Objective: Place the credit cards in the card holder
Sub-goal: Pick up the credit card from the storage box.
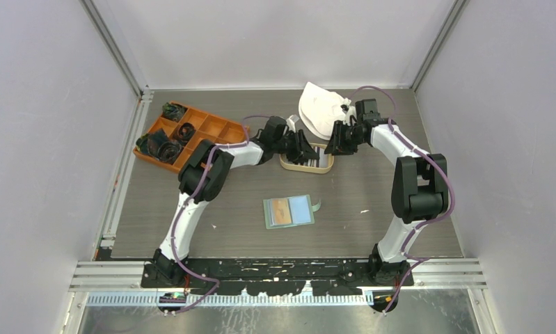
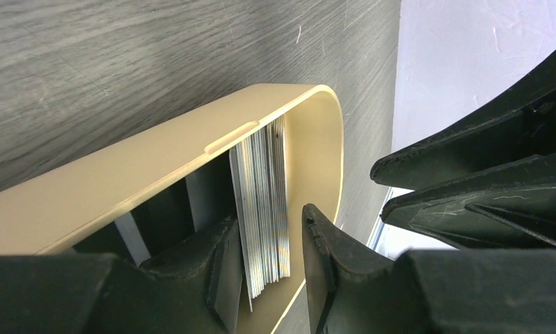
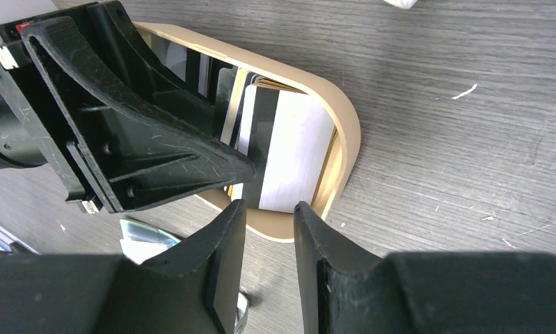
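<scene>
While the credit cards point(image 2: 261, 181) stand on edge as a tight stack inside the oval tan tray point(image 2: 122, 174), the left gripper point(image 2: 271, 229) is lowered into that tray, with one finger set on either side of the stack. The jaws are held apart: the stack is straddled, a narrow gap is seen between it and one finger, and no firm clamp can be made out. In the right wrist view, a card with a white panel and a black stripe is seen leaning at the tray's rounded end.

The right gripper point(image 3: 269, 209) is poised just above the tray's rim at that end. Its fingers are parted, and the rim, the table point(image 1: 372, 181) and a small shiny metal object show through the gap between them.

The card holder point(image 1: 289, 211) is laid open and flat on the table, well apart from the tray on the side nearer the arm bases. An orange compartment box point(image 1: 205, 129) is placed to the tray's left, and a white cloth point(image 1: 320, 108) is found just beyond the tray.
</scene>
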### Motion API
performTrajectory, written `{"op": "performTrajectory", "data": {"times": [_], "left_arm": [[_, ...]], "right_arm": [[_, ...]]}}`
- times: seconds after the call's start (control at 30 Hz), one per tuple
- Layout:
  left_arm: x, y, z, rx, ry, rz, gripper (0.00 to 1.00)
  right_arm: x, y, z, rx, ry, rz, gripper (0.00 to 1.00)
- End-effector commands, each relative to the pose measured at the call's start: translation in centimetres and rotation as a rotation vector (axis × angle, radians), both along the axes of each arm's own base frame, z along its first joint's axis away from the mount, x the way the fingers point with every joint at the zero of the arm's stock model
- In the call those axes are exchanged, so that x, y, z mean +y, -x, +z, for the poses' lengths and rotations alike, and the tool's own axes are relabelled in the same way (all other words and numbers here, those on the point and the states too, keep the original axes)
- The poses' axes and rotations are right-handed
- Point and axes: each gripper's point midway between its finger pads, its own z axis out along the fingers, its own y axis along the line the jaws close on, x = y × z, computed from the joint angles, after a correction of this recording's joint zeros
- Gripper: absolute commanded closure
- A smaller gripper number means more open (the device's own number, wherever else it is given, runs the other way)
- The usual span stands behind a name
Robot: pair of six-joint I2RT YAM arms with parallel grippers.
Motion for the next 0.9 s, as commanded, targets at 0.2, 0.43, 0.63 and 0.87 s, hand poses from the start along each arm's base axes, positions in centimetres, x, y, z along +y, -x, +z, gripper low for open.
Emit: {"op": "performTrajectory", "data": {"times": [0.2, 0.43, 0.63, 0.87], "left_arm": [[0.9, -1.2, 6.4, -0.109, 0.108, 0.007, 0.66], [1.7, -1.6, 6.0, -0.107, 0.093, 0.024, 0.72], [2.6, -1.9, 5.4, -0.127, 0.026, 0.041, 0.75], [3.4, -2.2, 5.2, -0.152, -0.026, 0.054, 0.89]], "right_arm": [[0.2, -1.1, 2.1, -0.061, -0.022, 0.007, 0.63], [0.3, -1.0, 2.1, -0.060, -0.025, 0.009, 0.63], [0.4, -0.9, 1.9, -0.046, -0.030, 0.016, 0.63], [0.5, -0.8, 1.7, -0.036, -0.034, 0.019, 0.63]]}}
